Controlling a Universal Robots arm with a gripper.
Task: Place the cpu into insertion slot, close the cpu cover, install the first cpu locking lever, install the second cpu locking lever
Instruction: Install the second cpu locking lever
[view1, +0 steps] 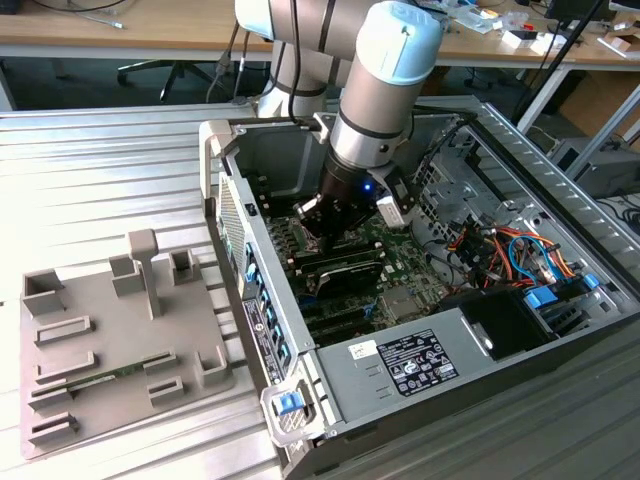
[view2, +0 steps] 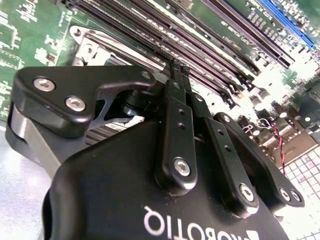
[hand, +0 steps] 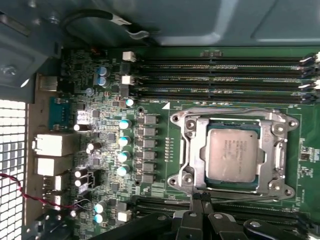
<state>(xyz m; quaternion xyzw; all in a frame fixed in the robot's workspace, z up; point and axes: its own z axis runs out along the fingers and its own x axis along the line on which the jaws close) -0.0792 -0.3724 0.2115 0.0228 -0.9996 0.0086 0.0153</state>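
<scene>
The cpu (hand: 233, 155), a small square chip with a dull silver top, lies flat in the socket on the green motherboard (hand: 100, 150). The cpu cover (hand: 199, 150), a thin silvery frame, lies down around it, and the chip shows through its window. My gripper (hand: 200, 198) hovers at one edge of the socket with its two black fingertips pressed together and nothing visible between them. In the second wrist view the gripper (view2: 177, 67) points down at the board beside the memory slots. In the exterior view the gripper (view1: 325, 235) is deep inside the open computer case (view1: 225, 200). I cannot tell how the locking levers stand.
Long black memory slots (hand: 225, 75) run along the far side of the socket, and more lie by the fingertips. Capacitors (hand: 123, 141) and rear ports (hand: 52, 145) sit beside the socket. A grey parts fixture (view1: 120, 340) lies on the exterior view's left. The power supply (view1: 420, 360) and cables (view1: 500, 250) crowd the case.
</scene>
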